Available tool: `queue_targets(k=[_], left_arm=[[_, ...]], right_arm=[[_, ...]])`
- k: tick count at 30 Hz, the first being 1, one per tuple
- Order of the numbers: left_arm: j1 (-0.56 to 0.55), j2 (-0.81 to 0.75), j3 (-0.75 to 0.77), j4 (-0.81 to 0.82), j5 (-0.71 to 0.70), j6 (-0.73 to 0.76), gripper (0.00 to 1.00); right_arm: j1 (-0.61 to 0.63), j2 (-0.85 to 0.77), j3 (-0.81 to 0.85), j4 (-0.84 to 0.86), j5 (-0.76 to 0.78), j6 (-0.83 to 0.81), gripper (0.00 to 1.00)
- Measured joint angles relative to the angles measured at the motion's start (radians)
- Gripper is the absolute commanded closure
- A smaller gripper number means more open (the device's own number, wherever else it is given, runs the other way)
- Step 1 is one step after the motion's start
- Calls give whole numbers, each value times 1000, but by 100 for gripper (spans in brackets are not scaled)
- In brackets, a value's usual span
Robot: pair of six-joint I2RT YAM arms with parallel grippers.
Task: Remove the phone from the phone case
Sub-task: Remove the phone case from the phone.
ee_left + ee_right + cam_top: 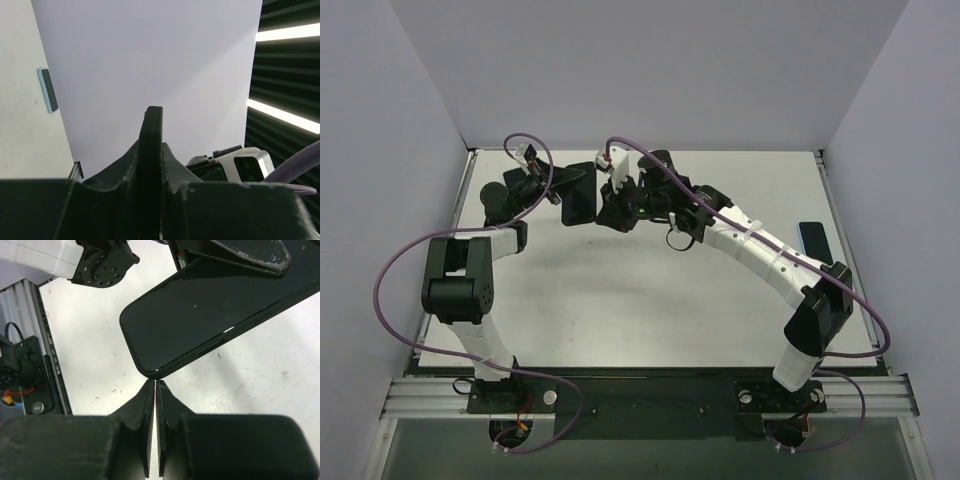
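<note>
The left claw (151, 146) clamps the one black phone (210, 315) edge-on above the far tabletop (620, 300), likely to steady it. The right claw (155, 385), its fingers pressed together, meets the phone's corner, probably to pry; whether a case is on it I cannot tell. One blue slab (813, 240) lies far right

— What carried everything?
— A flat white tabletop (620, 300), marked with a few small dark specks and scuffs.
— Anything lying on it?
— One slim, dark rectangular slab with a light-blue rim (812, 240). It lay flat near the right edge, well apart from the middle.
</note>
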Motion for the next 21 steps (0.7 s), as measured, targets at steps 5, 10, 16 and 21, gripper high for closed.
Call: queue_targets(k=[5, 10, 16, 21], left_arm=[[9, 0, 0, -12, -28, -3, 100], [22, -10, -10, -23, -66, -1, 100], [18, -162, -140, -34, -194, 24, 100], [13, -374, -279, -43, -330, 161, 100]], right_arm=[[8, 25, 36, 8, 39, -11, 100], [-11, 29, -11, 83, 37, 110, 60], [-21, -30, -319, 361, 44, 429, 41], [-2, -50, -501, 702, 57, 749, 41]])
